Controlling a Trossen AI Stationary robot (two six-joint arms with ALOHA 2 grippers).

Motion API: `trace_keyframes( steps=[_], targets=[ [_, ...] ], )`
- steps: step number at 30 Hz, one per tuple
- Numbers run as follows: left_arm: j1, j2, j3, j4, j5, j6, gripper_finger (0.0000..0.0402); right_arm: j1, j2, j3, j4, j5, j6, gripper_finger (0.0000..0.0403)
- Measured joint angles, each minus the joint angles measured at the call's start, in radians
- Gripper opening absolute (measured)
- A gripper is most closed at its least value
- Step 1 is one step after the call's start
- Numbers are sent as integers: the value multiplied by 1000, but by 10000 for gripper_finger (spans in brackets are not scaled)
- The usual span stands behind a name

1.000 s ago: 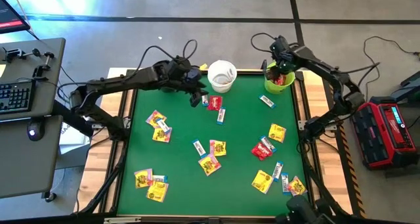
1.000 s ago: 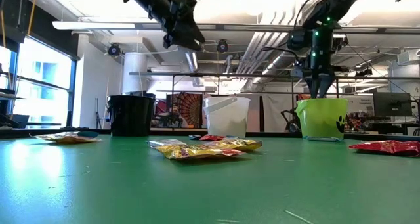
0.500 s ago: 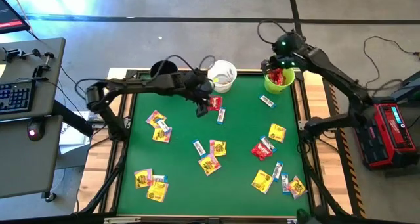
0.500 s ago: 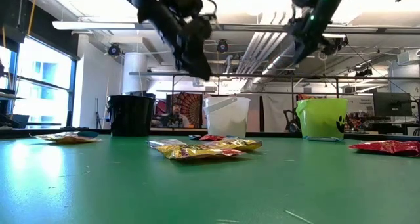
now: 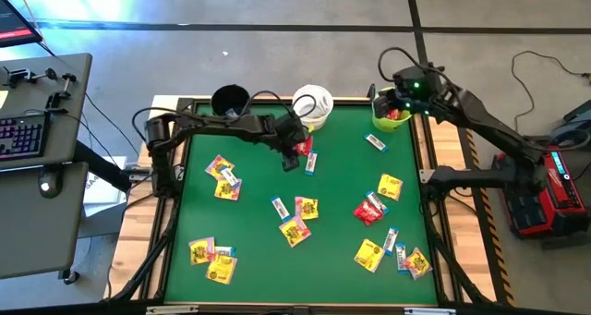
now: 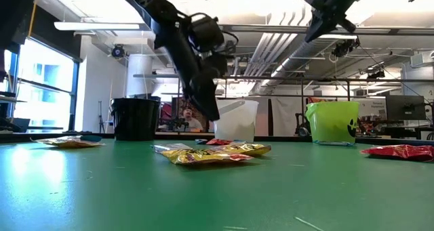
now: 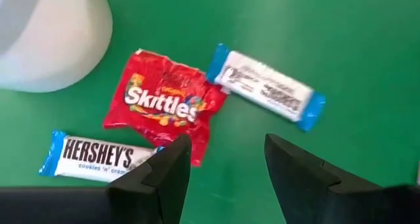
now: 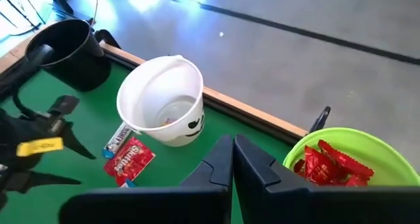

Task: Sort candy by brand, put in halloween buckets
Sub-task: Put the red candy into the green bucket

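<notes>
Left wrist view: left jaws point(image 7: 226, 161) hung partly open — a red candy point(image 7: 164, 106) just ahead of them. Right jaws point(image 8: 233, 159) were clenched, empty, beside the green bucket point(image 8: 387, 152).

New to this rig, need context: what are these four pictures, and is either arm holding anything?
Two dark robot arms work at a green table. One camera looks straight down, one sits at table height, one rides on each wrist. The left gripper, fingers open and empty, hovers over a red Skittles packet and two slim white-and-blue Hershey's bars near the round white plastic bucket. The right gripper is shut, empty, above the lime green bucket, which holds red packets. A black bucket and scattered yellow packets remain.
</notes>
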Motion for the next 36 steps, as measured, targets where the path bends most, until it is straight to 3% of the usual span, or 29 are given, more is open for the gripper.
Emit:
trace_keyframes(
  steps=[10,20,25,30,36],
  targets=[
    [0,91,-1,45,-172,-44,187,52,-3,0,0,25,-1,0],
    [0,121,0,77,-123,-41,186,52,-3,0,-1,26,-6,0],
    [0,131,0,70,-152,-43,182,52,-3,0,-1,26,-6,0],
    [2,131,0,67,-153,-35,134,52,-3,0,-1,26,-6,0],
    [6,131,0,61,-151,-24,31,52,-3,0,-1,26,-6,0]
  ],
)
